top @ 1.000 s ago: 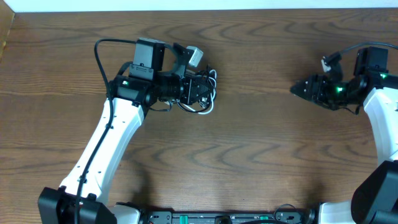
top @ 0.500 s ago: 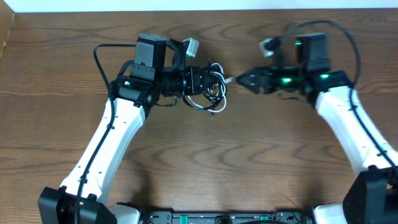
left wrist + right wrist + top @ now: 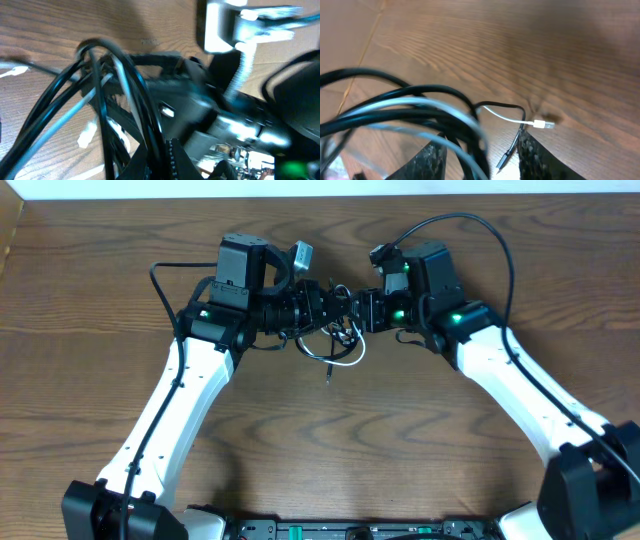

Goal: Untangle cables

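Tangled thin black and white cables (image 3: 343, 352) hang over the middle of the wooden desk (image 3: 300, 450), clamped in the closed left gripper (image 3: 332, 310). Right gripper (image 3: 360, 312) has its jaws apart, astride the strands. Likely light, limp and slippery; best taken beside a plug.

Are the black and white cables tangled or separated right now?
Tangled: the cables loop over one another in a single bunch, not laid apart.

left arm (image 3: 172, 408) / right arm (image 3: 518, 388): white shells | black joints | green lights

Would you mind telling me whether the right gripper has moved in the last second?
Yes. The right gripper swung left, from the right edge of the table to the cables.
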{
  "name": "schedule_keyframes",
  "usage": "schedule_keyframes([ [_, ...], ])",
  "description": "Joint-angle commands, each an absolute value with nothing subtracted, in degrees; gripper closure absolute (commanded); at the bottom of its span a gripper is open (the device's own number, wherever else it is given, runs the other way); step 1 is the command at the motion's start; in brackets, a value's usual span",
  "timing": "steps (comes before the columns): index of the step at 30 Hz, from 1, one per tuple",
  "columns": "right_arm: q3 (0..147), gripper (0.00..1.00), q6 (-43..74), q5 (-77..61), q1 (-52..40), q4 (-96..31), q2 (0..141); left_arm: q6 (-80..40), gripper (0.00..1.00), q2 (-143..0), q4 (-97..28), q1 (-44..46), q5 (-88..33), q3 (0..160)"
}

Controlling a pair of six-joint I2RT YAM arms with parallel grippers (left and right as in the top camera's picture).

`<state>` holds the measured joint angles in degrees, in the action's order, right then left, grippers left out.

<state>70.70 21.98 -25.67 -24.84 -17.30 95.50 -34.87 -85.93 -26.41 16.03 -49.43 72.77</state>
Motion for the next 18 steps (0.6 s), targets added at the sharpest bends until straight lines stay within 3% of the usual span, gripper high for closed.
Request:
schedule_keyframes([
  [1, 71.24, 0.79, 25.96, -21.58, -24.82, -15.97, 99.59, -36.10, 0.93, -85.36, -26.02, 16.10, -51.31, 73.08],
  [4, 71.24, 0.99, 30.68, -15.84, -24.05, -17.89, 100.42, -35.51, 0.93, -85.36, -26.02, 15.64, -51.48, 73.08],
  [10, 71.24, 0.99, 35.33, -5.37, -20.36, -28.95, 100.29, -27.92, 0.92, -85.34, -26.50, 11.51, -52.03, 73.08],
  [18, 71.24, 0.99, 30.06, -9.28, -13.26, -37.76, 100.25, -20.43, 0.92, -85.36, -30.98, 4.91, -43.46, 73.08],
])
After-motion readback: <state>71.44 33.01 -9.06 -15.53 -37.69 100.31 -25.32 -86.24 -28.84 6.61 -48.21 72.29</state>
